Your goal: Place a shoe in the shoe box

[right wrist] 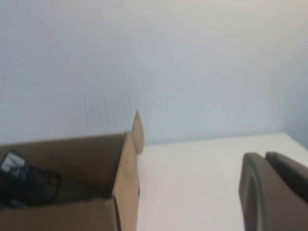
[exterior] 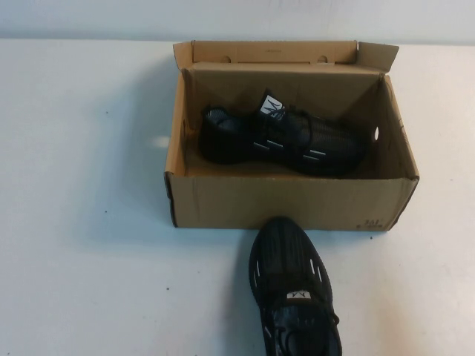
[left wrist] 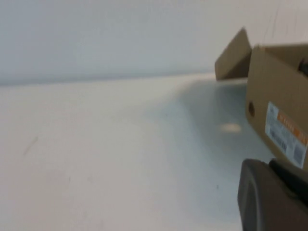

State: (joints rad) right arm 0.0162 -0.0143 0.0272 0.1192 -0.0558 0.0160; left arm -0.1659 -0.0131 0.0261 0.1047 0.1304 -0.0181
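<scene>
Black knit fills the near edge of the high view: a second shoe (exterior: 294, 297) lies on the white counter (exterior: 89, 259), its toe pointing at the shoe box (exterior: 289, 202) and almost touching the front wall, its white tongue tag facing up.

Just beyond it stands the brown cardboard shoe box, open at the top, with its lid flap folded back along the far side and small dark print at the front wall's right corner. Inside it the shoe (exterior: 286, 137) lies lengthwise across the floor of the box, resting on its side, with short pale dashes along its flank and a white tag with a dark logo tilted up toward the far wall. A small round hole shows in the right-hand wall of the box.

Neither arm appears in the high view. The left end effector (left wrist: 272, 197) shows only as a dark rounded edge in the left wrist view, low over the counter beside the box's left end wall, which carries a white label with orange print; it is shut. The right end effector (right wrist: 274, 192) shows likewise as a dark edge off the box's right side, raised to about rim height, and it is shut too.

Behind the counter runs a plain pale wall (exterior: 237, 18).
</scene>
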